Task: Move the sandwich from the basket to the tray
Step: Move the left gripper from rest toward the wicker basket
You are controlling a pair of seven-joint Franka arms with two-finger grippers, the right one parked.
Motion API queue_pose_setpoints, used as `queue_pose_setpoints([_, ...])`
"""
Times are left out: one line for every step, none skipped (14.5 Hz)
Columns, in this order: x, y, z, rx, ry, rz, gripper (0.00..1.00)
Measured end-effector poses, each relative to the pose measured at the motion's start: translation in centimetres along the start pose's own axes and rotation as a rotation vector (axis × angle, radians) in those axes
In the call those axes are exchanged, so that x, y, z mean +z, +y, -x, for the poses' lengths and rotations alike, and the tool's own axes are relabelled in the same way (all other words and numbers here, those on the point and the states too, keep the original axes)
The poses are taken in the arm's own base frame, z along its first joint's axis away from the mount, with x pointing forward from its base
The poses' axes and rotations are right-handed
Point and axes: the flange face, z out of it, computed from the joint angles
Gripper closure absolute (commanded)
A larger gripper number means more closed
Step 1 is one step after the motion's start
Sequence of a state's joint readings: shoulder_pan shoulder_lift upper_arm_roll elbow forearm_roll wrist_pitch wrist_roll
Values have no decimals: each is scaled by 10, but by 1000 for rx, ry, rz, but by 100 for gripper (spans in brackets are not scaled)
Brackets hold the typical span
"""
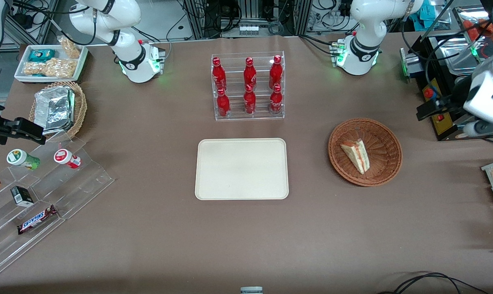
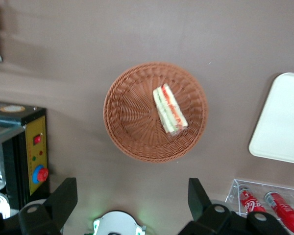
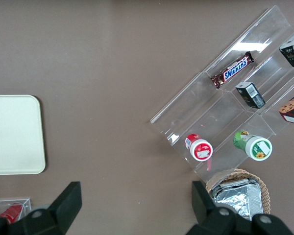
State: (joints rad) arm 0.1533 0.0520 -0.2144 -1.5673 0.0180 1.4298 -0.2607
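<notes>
Brown table covering [image 1: 246,241], with black cables and a small pale device along the edge closest to the front camera. Next in, at the parked arm's end: clear stepped display [image 1: 46,204] carrying a Snickers bar [image 1: 37,219] and two small capped tubs. Mid-table: cream tray [image 1: 242,168], lying flat with nothing on it. Toward the working arm's end, about level with the tray: dark wicker basket [image 1: 365,152], with the sandwich [image 1: 356,154] lying in it on its side, layers of red and green showing. Farther back: clear rack of six red bottles [image 1: 249,86]. High above the basket at the working arm's end: gripper [image 2: 132,203], fingers [image 2: 63,198] spread wide apart, holding nothing.
</notes>
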Motion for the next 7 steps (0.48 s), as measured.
queue_pose_setpoints([21,-5,-9,-15,-28,-2,0])
queue_pose_setpoints([42,-9,-18,-34,-47,-1,0])
queue_pose_setpoints([64,-11,-26,-62,-55,2,0])
queue_pose_setpoints([87,-12,-32,-100,-52,6,0])
queue_pose_setpoints([109,-9,-37,-150,-40,10,0])
queue_pose_setpoints([132,-6,-40,-205,-24,16,0])
queue_pose_setpoints([155,-2,-40,-261,-10,28,0])
